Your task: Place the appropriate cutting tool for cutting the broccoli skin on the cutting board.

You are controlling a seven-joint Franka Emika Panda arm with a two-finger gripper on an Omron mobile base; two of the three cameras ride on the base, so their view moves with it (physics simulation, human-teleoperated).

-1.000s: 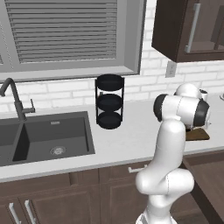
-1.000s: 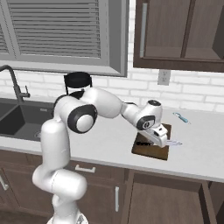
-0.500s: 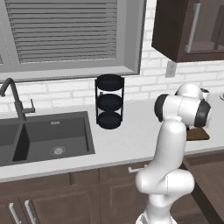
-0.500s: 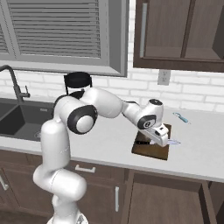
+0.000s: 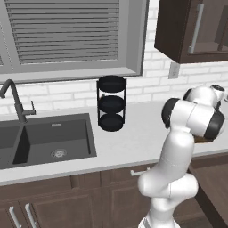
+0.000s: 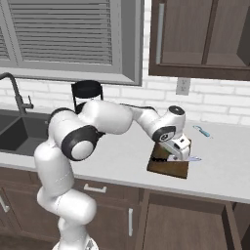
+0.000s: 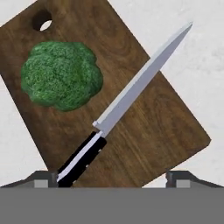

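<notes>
Since a second ago, clearly shifted in arm pose, and fingers parted from the knife, now released onto the board. Left base view: white arm rising at lower right, elbow bulk hiding most of the work spot; black three-tier rack point(image 5: 111, 103) standing on the pale bench point(image 5: 129, 142) against the brick wall, dark sink point(image 5: 49, 140) with its faucet point(image 5: 15, 100) to the left, window blinds above, a brown sliver of the cutting board point(image 5: 204, 140) peeking out under the forearm. Right base view: arm reaching across to the right, hand point(image 6: 179, 150) hovering low over the cutting board point(image 6: 168, 167) near the bench's front edge; tip of the knife point(image 6: 193, 158) poking out past the board's right side; a small blue-handled tool point(image 6: 201, 131) lying farther back on the bench, well apart from the board; rack point(image 6: 86, 93) behind the arm, wall cabinets overhead. Hand view: looking straight down on the cutting board point(image 7: 144, 144), tilted in frame, hanging hole at upper left; broccoli point(image 7: 61, 75) resting on the board near that hole; knife point(image 7: 127, 103) lying flat and diagonal just beside the broccoli, black handle at the lower left, blade tip overhanging the board's edge onto the bench point(image 7: 205, 65); fingertips point(image 7: 181, 178) spread wide at either side of the bottom, gripping nothing.
</notes>
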